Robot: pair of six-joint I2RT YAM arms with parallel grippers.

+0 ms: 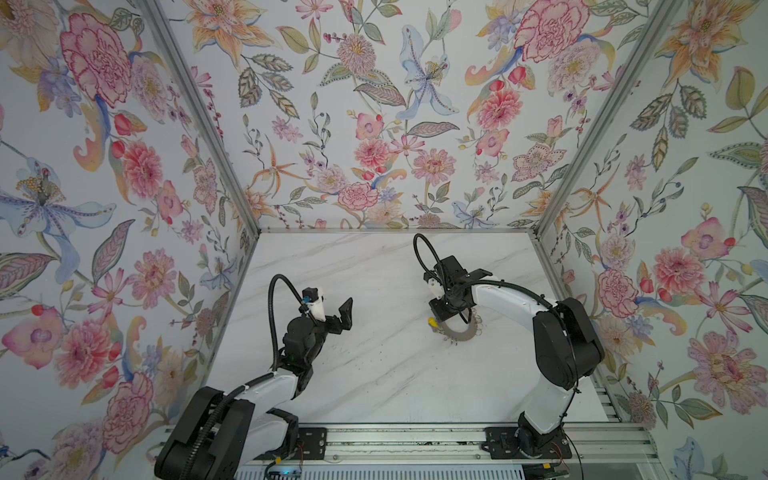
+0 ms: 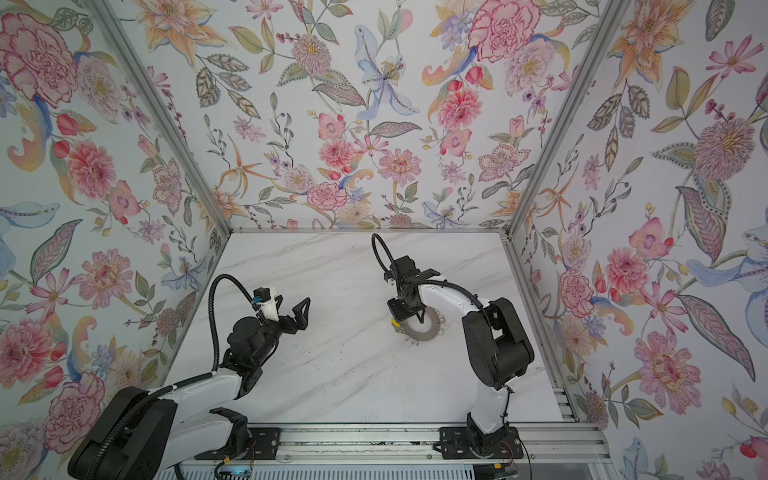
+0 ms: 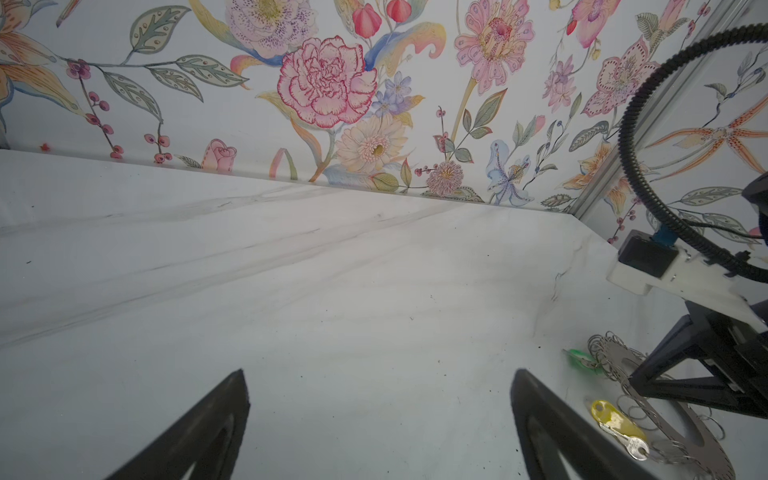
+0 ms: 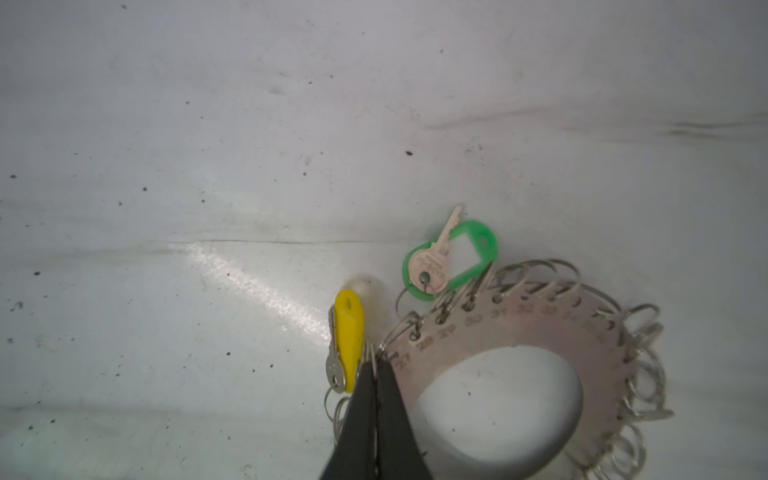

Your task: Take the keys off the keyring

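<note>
1. Top views hide the green-tag key (image 4: 434, 266) under the R arm; I see it on both wrist cams.
2. Keyring (image 4: 519, 328): grey disc, big hole, numbered rim w/ wire loops, on marble table (image 4: 208, 166), R of centre.
3. R gripper (image 4: 376, 368) pinched tight on a rim loop beside the yellow-tag key (image 4: 349, 336); L gripper (image 3: 380, 374) spread wide, empty, well apart.

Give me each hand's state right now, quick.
Left hand: open, empty.
Right hand: closed on the keyring, at its rim beside the yellow-tagged key.
</note>
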